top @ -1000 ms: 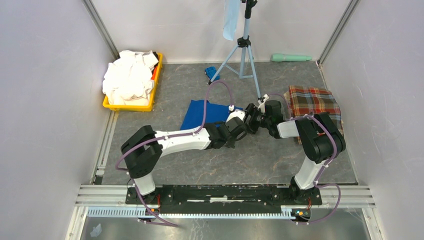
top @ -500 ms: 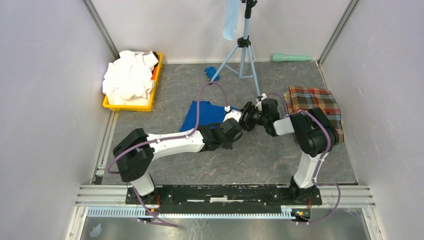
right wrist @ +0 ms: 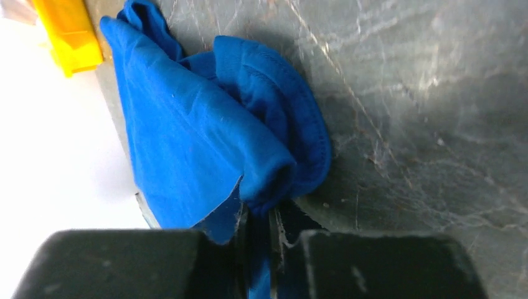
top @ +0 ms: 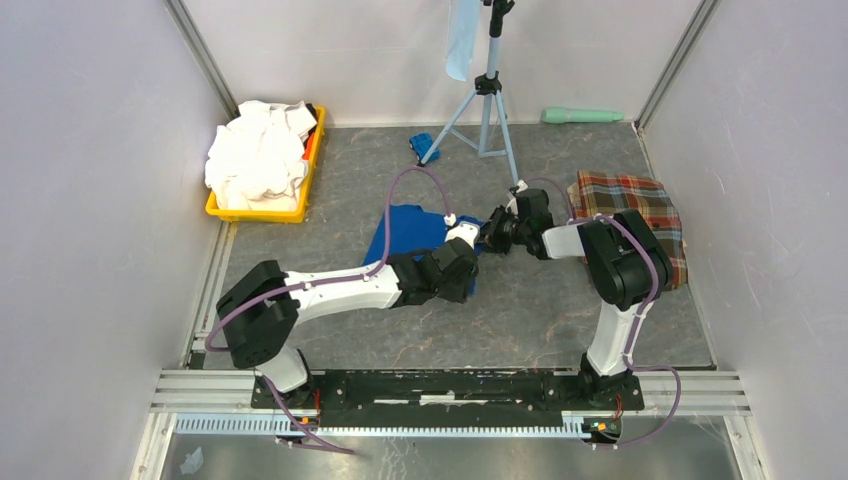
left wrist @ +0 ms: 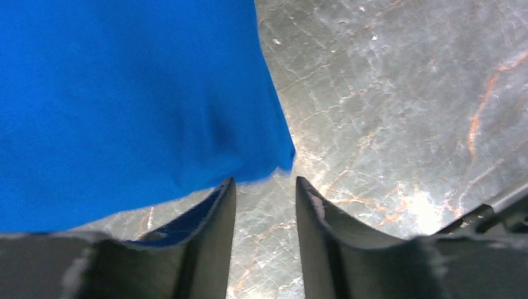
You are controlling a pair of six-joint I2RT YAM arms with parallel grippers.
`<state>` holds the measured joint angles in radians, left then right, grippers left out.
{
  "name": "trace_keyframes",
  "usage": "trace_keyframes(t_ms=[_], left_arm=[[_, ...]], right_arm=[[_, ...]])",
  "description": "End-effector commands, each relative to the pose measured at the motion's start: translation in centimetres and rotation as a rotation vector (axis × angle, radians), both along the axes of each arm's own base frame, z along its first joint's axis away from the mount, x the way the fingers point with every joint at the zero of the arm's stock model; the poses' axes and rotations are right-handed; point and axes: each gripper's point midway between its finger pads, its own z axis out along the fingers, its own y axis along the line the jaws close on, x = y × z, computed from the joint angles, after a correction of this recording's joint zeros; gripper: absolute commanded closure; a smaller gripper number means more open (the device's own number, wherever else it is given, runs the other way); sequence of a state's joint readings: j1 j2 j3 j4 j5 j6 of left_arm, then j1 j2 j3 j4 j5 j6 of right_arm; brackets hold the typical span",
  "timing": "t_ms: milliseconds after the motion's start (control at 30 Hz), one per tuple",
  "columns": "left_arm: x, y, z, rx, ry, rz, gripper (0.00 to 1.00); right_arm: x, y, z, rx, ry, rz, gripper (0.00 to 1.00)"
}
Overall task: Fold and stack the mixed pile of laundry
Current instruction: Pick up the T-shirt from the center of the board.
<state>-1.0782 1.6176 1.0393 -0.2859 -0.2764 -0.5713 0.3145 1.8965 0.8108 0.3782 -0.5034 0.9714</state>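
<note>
Now the royal-blue T-shirt (top: pixel 405 232) lies on the grey table (top: pixel 520 320), a little left of the middle, and both arms reach to its right edge. The right gripper (right wrist: pixel 258 218) has its jaws pressed nearly together, and a bunched fold of the T-shirt is pinched between them. In the right wrist view the cloth rises from the fingers in a thick roll with a stitched hem, and the rest spreads away over the table.

The left gripper (left wrist: pixel 264 184) stands with its jaws apart by a narrow gap. It holds nothing; the marbled table surface shows between the two fingers. One corner of the T-shirt ends just above this gap, and the edge of the cloth passes close by the tip of the finger on the left of that view. I cannot tell if it touches the finger.

In the top view the two grippers are very near each other. The plaid cloth (top: pixel 630 212) lies flat at the right side of the table, apart from the T-shirt. The white shirts (top: pixel 255 155) are heaped in a yellow tray (top: pixel 262 213) at the far left, with an orange piece (top: pixel 314 142) at its right edge. A tripod (top: pixel 490 95) stands at the back.
</note>
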Motion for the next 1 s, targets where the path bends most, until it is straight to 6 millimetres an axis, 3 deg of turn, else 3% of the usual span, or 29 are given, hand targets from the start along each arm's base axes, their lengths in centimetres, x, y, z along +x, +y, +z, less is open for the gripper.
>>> trace_keyframes(t_ms=[0,67,100,233,433,533,800,967], left_arm=[[-0.9,-2.2,2.6,-0.145,0.024,-0.032,0.38],[-1.2,-2.3,2.9,-0.156,0.031,-0.043,0.05],[-1.3,-2.2,3.1,-0.160,0.032,-0.049,0.01],[-1.9,-1.1,4.4,-0.164,0.028,-0.052,0.00],[-2.7,3.1,6.6,-0.075,-0.008,-0.033,0.00],[-2.5,4.9,6.5,-0.050,-0.052,-0.019,0.00],[-3.4,4.4,3.6,-0.088,-0.002,-0.023,0.00],[-3.9,4.2,2.9,-0.085,0.029,-0.039,0.00]], right_arm=[[1.7,-1.5,0.4,-0.215,-0.072,0.095,0.94],[2.0,-2.6,1.0,-0.308,-0.092,0.129,1.00],[2.0,-3.3,1.1,-0.355,-0.094,0.138,1.00],[2.4,-6.1,2.8,-0.496,-0.129,0.148,1.00],[3.0,-10.6,6.6,-0.637,-0.185,0.093,1.00],[3.7,-12.4,8.6,-0.677,-0.202,0.056,1.00],[5.1,-15.9,12.7,-0.756,-0.226,-0.026,1.00],[5.3,-17.9,15.5,-0.821,-0.234,-0.085,1.00]])
